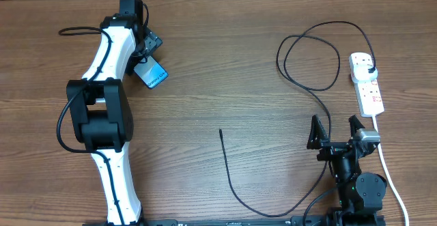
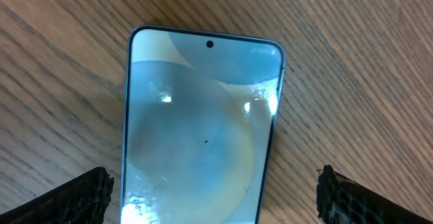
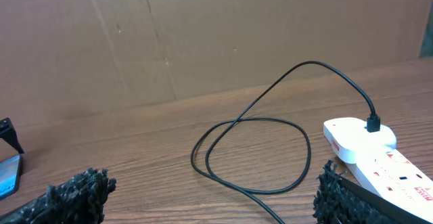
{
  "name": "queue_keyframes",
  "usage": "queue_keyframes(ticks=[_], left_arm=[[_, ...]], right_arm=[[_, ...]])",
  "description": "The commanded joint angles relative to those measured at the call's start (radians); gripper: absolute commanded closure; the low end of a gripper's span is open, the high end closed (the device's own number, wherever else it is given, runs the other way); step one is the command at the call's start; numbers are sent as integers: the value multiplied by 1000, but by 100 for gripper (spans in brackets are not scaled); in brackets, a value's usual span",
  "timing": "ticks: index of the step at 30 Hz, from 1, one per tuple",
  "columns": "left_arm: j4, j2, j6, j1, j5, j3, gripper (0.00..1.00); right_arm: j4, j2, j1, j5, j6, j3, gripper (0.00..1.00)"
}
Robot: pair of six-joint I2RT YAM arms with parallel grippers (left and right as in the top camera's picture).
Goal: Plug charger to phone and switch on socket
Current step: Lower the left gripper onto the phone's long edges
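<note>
Nearest, the right gripper is hanging wide open and empty just beside the power strip's near end. The charger cable is sitting plugged into the strip's far end. Well left of the strip, the left gripper is hovering fully spread over the lit phone, gripping nothing.

A brown wood-grain desk fills the overhead view. Behind its far edge stands a plain brown board (creased, like cardboard), evenly lit.
</note>
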Motion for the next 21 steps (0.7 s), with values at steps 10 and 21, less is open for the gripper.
queue_keyframes(ticks=[10,21], left_arm=[[6,13,21,2,37,20,0],[-12,13,20,16,62,20,0]], right_arm=[[6,-11,0,13,-3,-11,0],[6,-11,0,13,-3,-11,0]])
